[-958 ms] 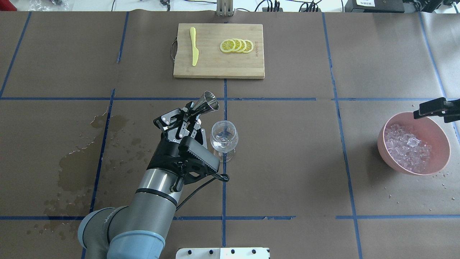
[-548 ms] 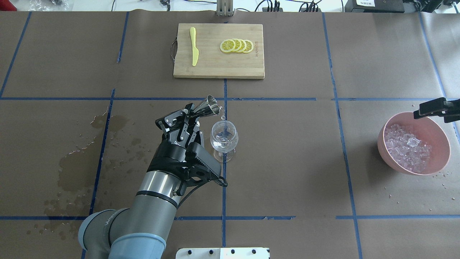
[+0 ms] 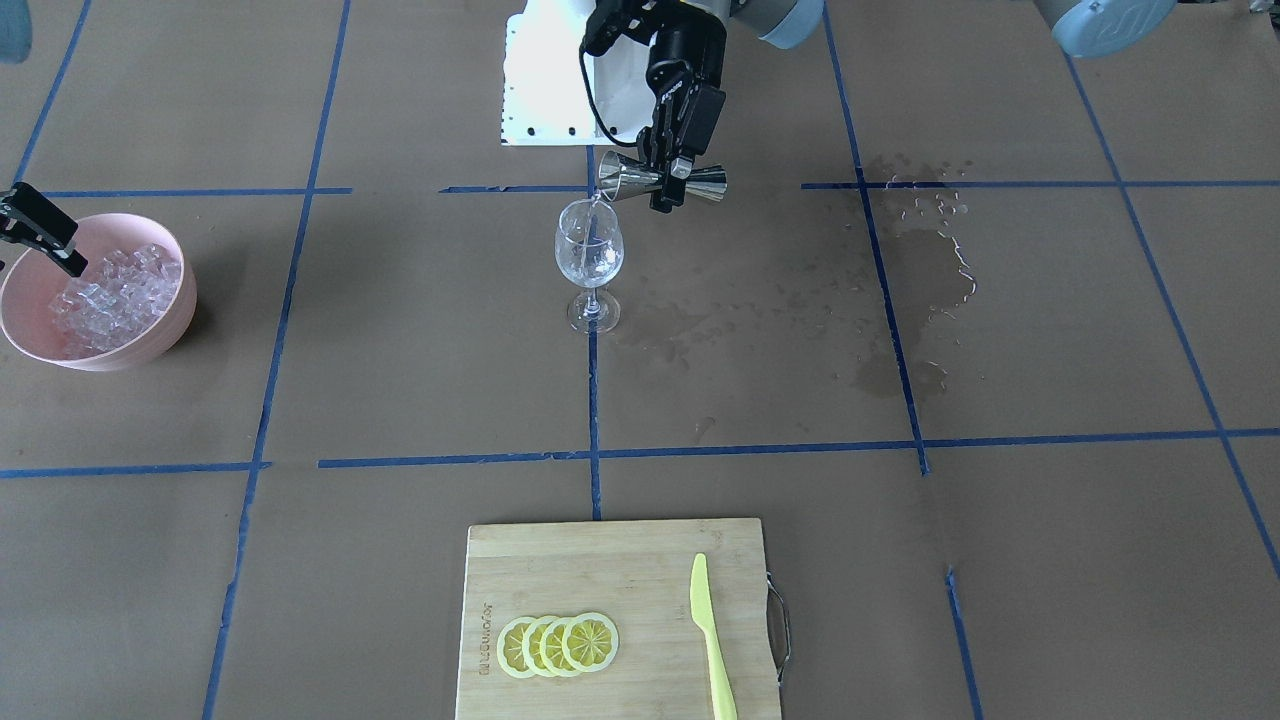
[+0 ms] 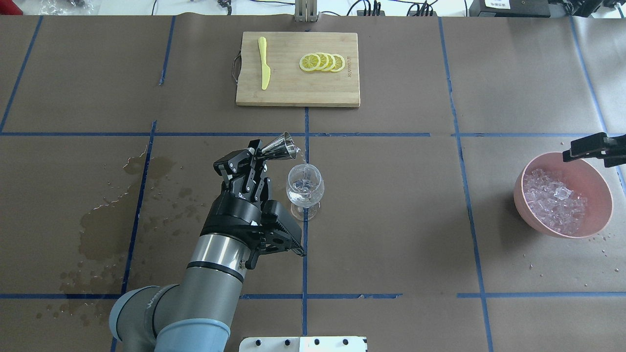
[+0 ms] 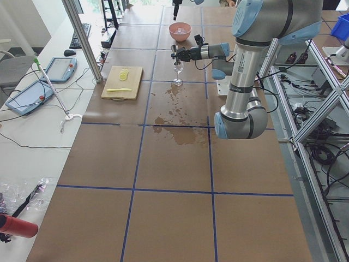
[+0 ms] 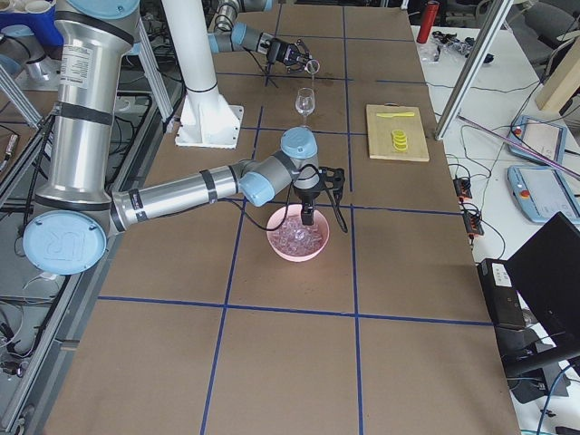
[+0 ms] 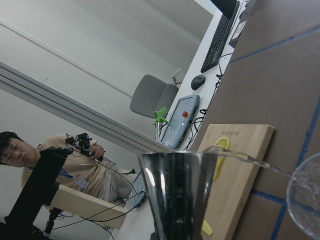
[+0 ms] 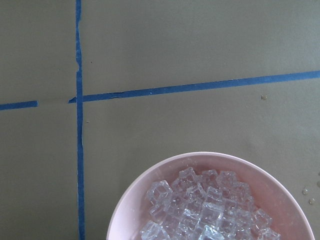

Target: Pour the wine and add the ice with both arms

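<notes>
**Front-facing view:** The left gripper (image 3: 668, 188), clamped on the waist of a steel jigger (image 3: 628, 180), tips it sideways above the wine glass (image 3: 589, 250) — a thin thread of the wine (image 3: 597, 207) drops into the glass. The pour looks to be under way, and the ice step has not begun. The right gripper (image 3: 38, 230) hangs at the rim of the pink bowl (image 3: 180, 310), which is heaped with the ice (image 3: 105, 290). Whether its fingers are apart cannot be told.

**Overhead view:** Only a little clear liquid sits in the glass. Brown paper (image 4: 391, 220) gridded with blue tape covers the table, and a dark wet stain (image 4: 105, 230) spreads on the robot's left. Across the table lies a cutting board (image 4: 293, 90) with lemon slices (image 4: 323, 62) and a yellow knife (image 4: 264, 63).

**Left side view:** Spill marks trail across the paper near the glass.

**Right side view:** The near arm reaches out and its gripper points down over the bowl.

**Left wrist view:** The stream arcs off the jigger's rim toward the glass. Behind it are a seated person (image 7: 75, 170), an office chair (image 7: 152, 97) and a keyboard (image 7: 220, 35).

**Right wrist view:** The ice lies directly below the camera.

The next move probably calls for draining and levelling the jigger and clearing the glass, then a careful dip for a cube — the thin-stemmed glass would tip easily.
</notes>
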`<state>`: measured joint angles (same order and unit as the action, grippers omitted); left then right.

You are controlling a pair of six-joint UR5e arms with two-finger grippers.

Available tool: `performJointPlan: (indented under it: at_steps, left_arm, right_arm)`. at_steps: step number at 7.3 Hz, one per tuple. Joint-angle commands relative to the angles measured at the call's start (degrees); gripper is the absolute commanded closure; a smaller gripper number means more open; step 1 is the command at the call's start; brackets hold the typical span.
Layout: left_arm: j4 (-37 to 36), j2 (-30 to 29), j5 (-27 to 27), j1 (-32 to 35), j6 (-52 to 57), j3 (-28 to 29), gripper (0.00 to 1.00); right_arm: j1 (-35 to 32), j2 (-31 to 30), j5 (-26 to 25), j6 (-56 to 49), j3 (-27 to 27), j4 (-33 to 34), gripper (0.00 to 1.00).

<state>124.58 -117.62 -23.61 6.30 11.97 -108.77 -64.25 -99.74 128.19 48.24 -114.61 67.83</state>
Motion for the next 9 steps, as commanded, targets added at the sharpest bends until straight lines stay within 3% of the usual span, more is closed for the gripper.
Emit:
performJointPlan:
  at_steps: [1, 5, 9]
  left_arm:
    - [-0.2, -0.1, 1.0, -1.0, 0.8, 0.1, 1.00]
    - [-2.3, -0.2, 2.2, -2.6, 3.9, 0.0, 1.00]
    - [-2.8, -0.2, 2.9, -2.8, 15.3, -0.8, 1.00]
  right_arm:
    - [0.0, 0.0, 0.0, 0.5, 0.0, -0.1, 0.00]
    - [0.0, -0.1, 0.2, 0.6, 0.0, -0.1, 0.00]
    - [0.0, -0.1, 0.3, 0.6, 0.0, -0.1, 0.00]
